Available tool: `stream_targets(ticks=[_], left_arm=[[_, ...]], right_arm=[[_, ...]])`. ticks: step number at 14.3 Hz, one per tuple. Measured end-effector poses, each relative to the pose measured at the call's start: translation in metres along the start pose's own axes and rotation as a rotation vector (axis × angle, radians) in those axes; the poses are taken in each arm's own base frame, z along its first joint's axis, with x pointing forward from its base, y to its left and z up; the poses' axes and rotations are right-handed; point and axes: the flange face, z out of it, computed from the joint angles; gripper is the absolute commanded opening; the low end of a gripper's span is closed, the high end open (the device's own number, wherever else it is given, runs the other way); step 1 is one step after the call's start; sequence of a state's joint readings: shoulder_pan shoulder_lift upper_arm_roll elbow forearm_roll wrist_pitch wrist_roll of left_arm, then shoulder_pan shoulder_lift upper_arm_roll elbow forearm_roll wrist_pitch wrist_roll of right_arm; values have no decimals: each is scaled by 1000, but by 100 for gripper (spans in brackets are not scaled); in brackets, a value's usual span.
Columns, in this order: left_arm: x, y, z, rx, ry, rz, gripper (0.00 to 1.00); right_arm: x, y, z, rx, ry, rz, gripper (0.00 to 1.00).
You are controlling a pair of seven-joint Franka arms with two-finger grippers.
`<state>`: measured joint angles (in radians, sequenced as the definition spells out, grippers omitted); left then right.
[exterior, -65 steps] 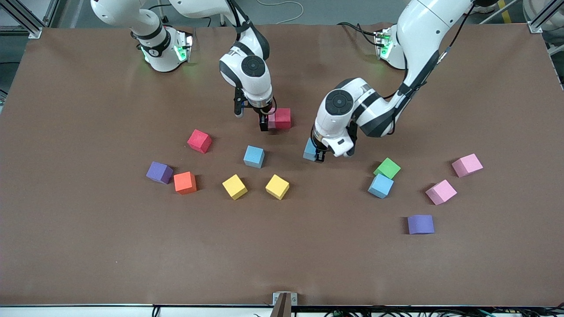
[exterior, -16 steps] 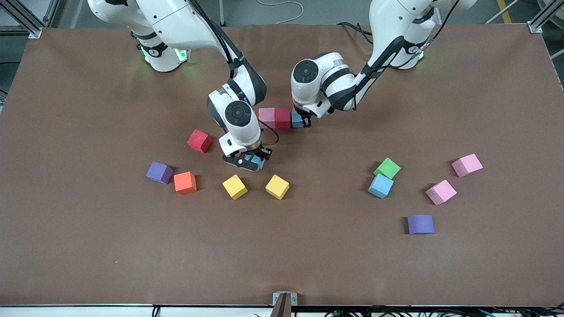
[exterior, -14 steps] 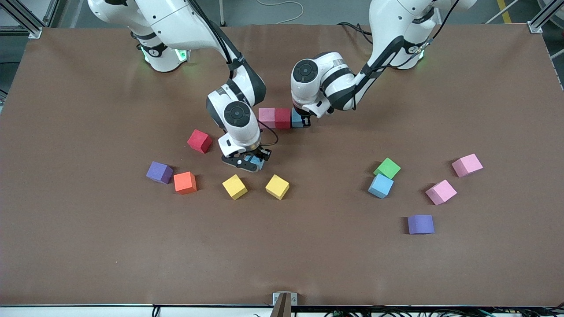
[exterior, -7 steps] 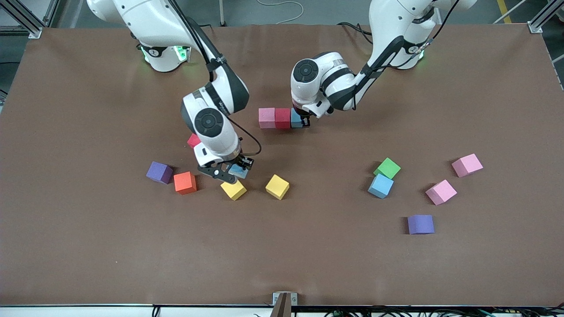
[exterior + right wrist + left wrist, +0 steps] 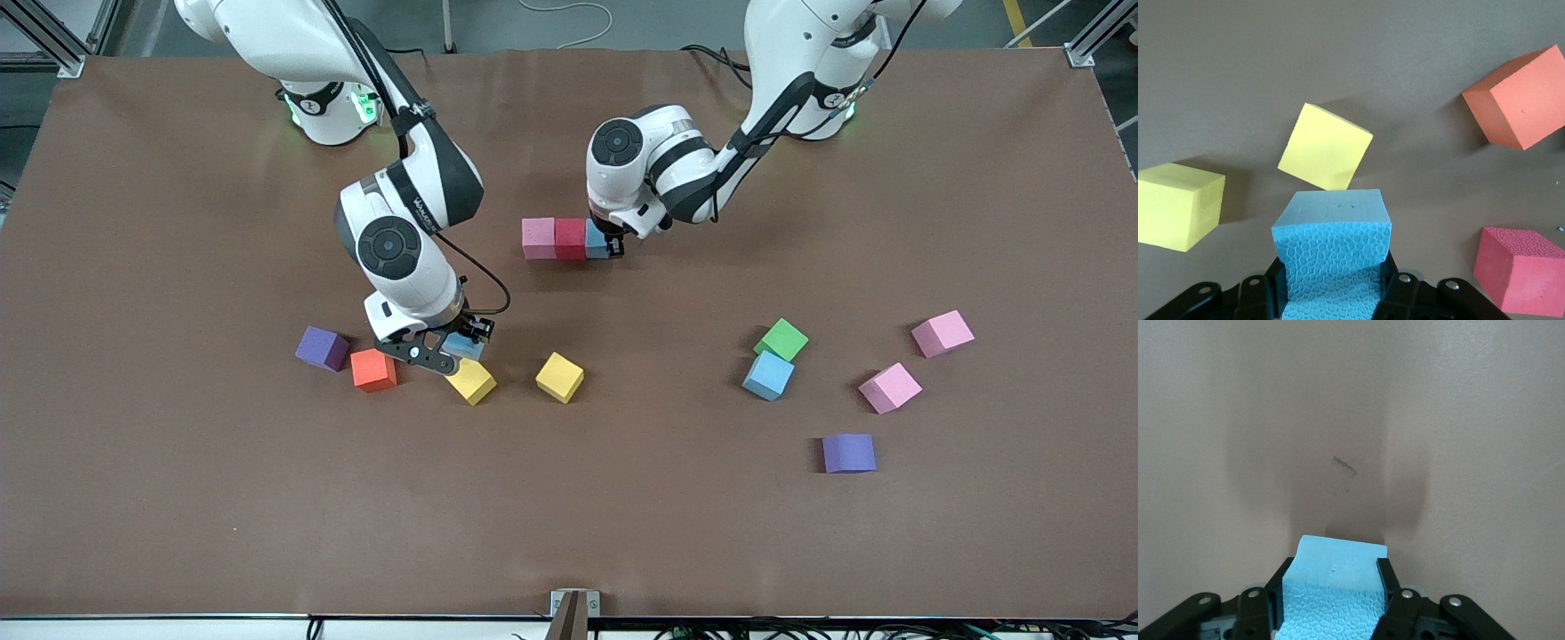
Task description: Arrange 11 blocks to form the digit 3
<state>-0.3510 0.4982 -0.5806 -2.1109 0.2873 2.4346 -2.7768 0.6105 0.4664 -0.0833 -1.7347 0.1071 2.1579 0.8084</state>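
The right arm's wrist covers most of the light blue block [image 5: 462,345] that it carries, so the front view shows only a sliver of it, and one red block appears in the right wrist view alone [image 5: 1518,270], hidden under that arm from the front. The right gripper [image 5: 442,350] is clamped tight on that light blue block [image 5: 1333,253], held up over the table just above one yellow block [image 5: 471,380], with the orange block [image 5: 373,369] and the purple block [image 5: 321,348] beside it toward the right arm's end. A second yellow block [image 5: 559,377] sits near the first, toward the left arm's end. The left gripper [image 5: 612,244] is down at the table, its fingers narrowed on another light blue block [image 5: 1335,590], most of which the wrist hides from the front [image 5: 597,245]. That block touches the red block [image 5: 570,238], which touches the pink block [image 5: 538,238], making a three-block row that lies farther from the front camera than the yellow blocks. Toward the left arm's end from that row lie a green block [image 5: 781,339] touching a third light blue one [image 5: 767,374], two more pink blocks [image 5: 942,333] [image 5: 889,388] and another purple block [image 5: 848,452].
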Motion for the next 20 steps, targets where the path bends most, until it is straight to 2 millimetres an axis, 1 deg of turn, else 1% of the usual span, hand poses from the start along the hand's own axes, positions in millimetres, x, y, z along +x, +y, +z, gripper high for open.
stream_targets(ticks=[4,5,6,9,10,11,12,13,17,20], left_arm=[[0,0,1,1,1,0,22],[0,0,1,2,1,1,24],[0,-1,1,2,1,1,28],[0,-1,1,2,1,1,33],[-1,0,1,2,0,0,37],[-1,1,0,0,-1,-2,47],[-1,3,0,-1,-3,-5,91],[0,4,0,-1,-2,-8,100],[1,4,5,7,3,-8,100],[-1,6,4,5,0,-7,100]], right_arm=[[-2,-1,1,-5,-7,-10,2],[-4,-1,2,-7,-9,-13,3],[-5,-2,2,-9,-12,-16,4],[-8,-1,5,-24,-27,-35,4],[-8,-1,5,-26,-30,-42,4],[-8,-1,5,-27,-31,-45,4],[-8,-1,5,-26,-30,-47,4],[-8,-1,5,-26,-30,-48,4],[-9,-1,5,-26,-31,-52,4],[-10,-2,5,-26,-31,-57,4]])
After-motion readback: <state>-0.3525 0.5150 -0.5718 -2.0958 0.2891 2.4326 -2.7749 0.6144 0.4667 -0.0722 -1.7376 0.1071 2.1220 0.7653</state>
